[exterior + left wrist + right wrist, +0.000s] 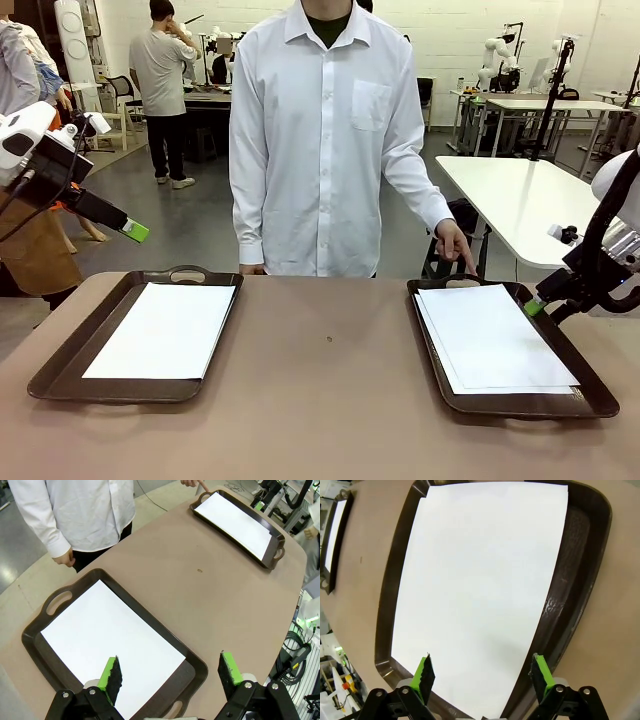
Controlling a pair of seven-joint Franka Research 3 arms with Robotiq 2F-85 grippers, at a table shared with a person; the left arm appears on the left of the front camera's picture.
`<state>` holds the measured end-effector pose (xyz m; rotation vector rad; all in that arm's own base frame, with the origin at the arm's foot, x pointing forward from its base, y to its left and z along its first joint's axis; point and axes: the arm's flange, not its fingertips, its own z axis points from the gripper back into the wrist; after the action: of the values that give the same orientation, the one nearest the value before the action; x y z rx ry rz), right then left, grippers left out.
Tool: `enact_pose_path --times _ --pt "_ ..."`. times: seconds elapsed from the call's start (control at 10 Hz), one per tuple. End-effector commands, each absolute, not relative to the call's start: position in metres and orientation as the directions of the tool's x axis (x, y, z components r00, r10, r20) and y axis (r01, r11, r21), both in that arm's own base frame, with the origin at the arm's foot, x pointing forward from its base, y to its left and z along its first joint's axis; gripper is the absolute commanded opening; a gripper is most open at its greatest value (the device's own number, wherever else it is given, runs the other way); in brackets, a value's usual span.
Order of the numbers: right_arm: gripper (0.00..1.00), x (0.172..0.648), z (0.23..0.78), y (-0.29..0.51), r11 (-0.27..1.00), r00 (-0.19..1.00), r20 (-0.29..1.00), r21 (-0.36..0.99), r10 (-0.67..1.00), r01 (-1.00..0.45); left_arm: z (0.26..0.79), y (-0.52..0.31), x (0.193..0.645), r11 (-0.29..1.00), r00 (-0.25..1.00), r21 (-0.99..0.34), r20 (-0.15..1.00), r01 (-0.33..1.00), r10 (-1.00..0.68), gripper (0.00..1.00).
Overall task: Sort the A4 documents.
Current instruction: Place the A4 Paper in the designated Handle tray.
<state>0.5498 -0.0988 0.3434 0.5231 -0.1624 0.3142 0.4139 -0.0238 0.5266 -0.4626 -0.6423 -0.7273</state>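
One white A4 document (165,330) lies flat in the left brown tray (60,375). A small stack of A4 documents (495,340) lies in the right tray (590,400), edges slightly offset. My left gripper (135,232) hangs high above the table's far left, open and empty; in the left wrist view it (171,672) looks down on the left sheet (110,640). My right gripper (535,305) is just above the right tray's right rim; in the right wrist view it (482,672) hovers open over the stack (480,580), apart from the paper.
A person in a white shirt stands at the far edge, one finger (462,258) pointing at the right tray's far handle, the other hand (65,557) hanging by the table edge. Bare brown tabletop (325,370) lies between the trays. A white table (520,200) stands behind right.
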Motion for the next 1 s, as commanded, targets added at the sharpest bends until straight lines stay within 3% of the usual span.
enact_pose_path --times 0.0,0.9 --pt "1.0 0.5503 0.3429 -0.0988 0.82 0.94 0.231 0.464 0.253 -0.335 0.5261 -0.0228 0.4138 0.659 0.569 -0.162 0.677 0.735 -0.468 1.0" --pt "1.0 0.5503 0.3429 -0.0988 0.82 0.94 0.231 0.464 0.253 -0.335 0.5261 -0.0228 0.4138 0.659 0.569 -0.162 0.677 0.735 -0.468 1.0"
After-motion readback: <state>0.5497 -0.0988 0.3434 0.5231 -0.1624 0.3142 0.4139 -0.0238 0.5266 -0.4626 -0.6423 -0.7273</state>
